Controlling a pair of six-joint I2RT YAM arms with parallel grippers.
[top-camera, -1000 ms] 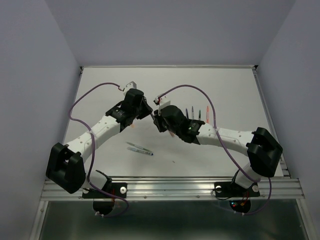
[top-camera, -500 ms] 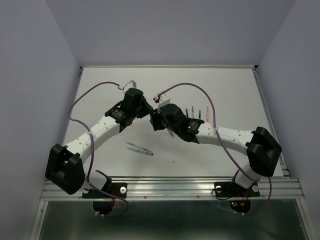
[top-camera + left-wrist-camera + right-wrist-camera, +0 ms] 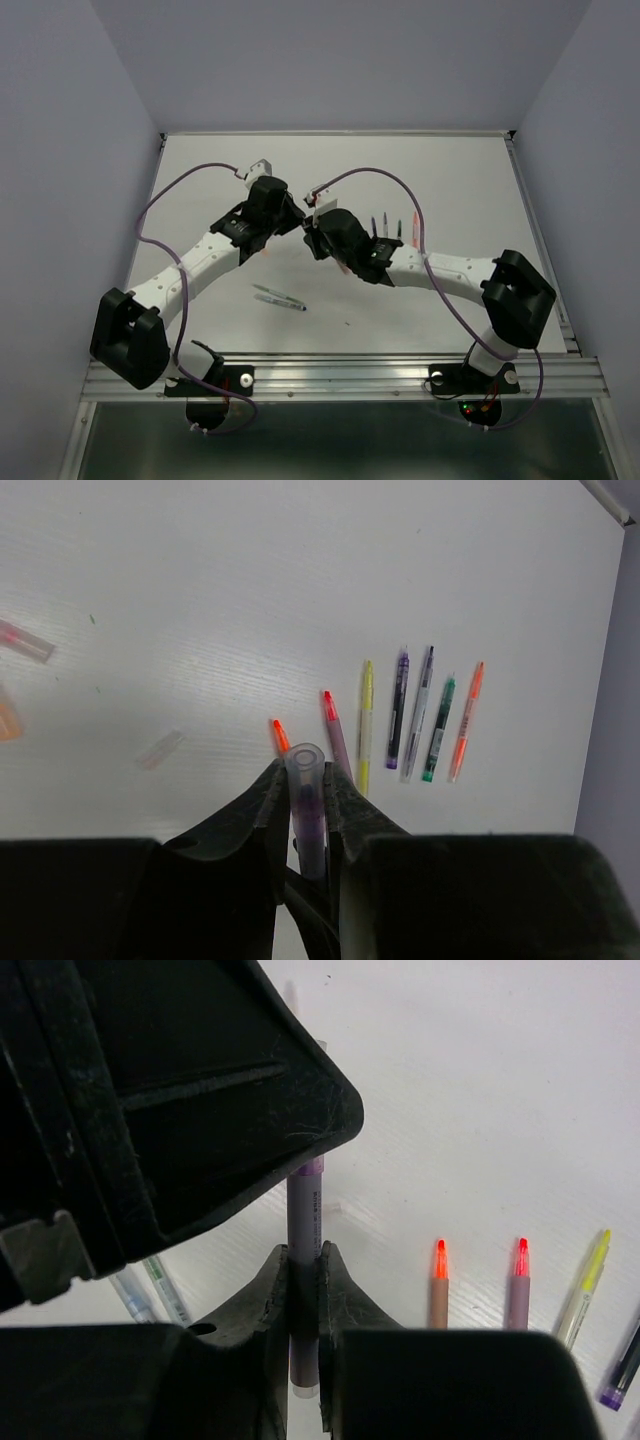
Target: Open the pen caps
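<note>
Because a cap comes off only by pulling against a fixed barrel, both arms appear to meet on one held pen (image 3: 305,763), the landmark for every entry below.

Top view: left gripper (image 3: 296,222) and right gripper (image 3: 314,236) nose to nose above the tabletop (image 3: 470,180). The held pen is too small to make out here. Two pens (image 3: 280,298) lie nearer the bases than it. A row of pens (image 3: 392,228) lies to its right.

Left wrist view: left gripper nearly closed, clamping one end of the held pen. Beyond it lie two uncapped pens (image 3: 333,735), then the row. Loose caps (image 3: 25,640) lie well off to its left.

Right wrist view: right gripper pinched tight on the held pen's other end. The left gripper's end carries the cap.
</note>
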